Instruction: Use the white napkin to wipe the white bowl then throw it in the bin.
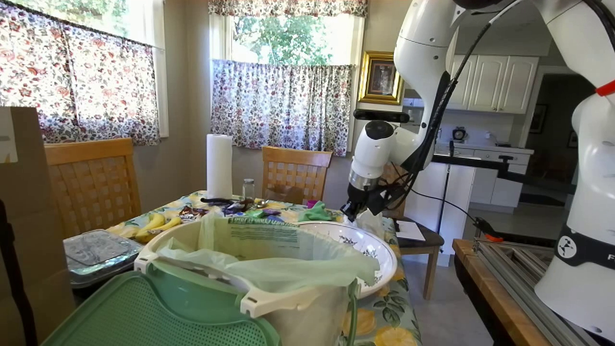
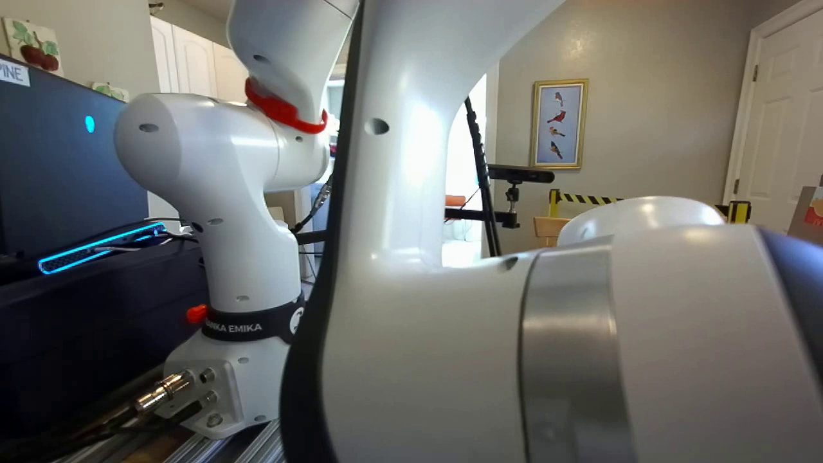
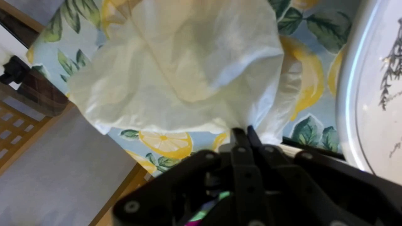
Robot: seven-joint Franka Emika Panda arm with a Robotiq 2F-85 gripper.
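My gripper (image 3: 244,131) is shut on the white napkin (image 3: 179,75), its edge pinched between the fingertips. The napkin spreads out crumpled from the tips above the lemon-print tablecloth; I cannot tell whether it touches it. In an exterior view, the gripper (image 1: 350,214) and napkin (image 1: 374,222) are at the far rim of the white bowl (image 1: 387,262). The bowl, with dark sprig patterns, also shows in the wrist view (image 3: 355,94), to the right of the napkin and apart from it. The bin (image 1: 307,312), lined with a translucent bag, stands in front and hides part of the bowl.
A green perforated panel (image 1: 158,312) is at the bin's near side. Bananas (image 1: 156,226), a foil-topped container (image 1: 101,250), a paper towel roll (image 1: 219,166), a jar (image 1: 248,190) and a green cloth (image 1: 316,212) are on the table. The arm (image 2: 411,308) fills much of an exterior view.
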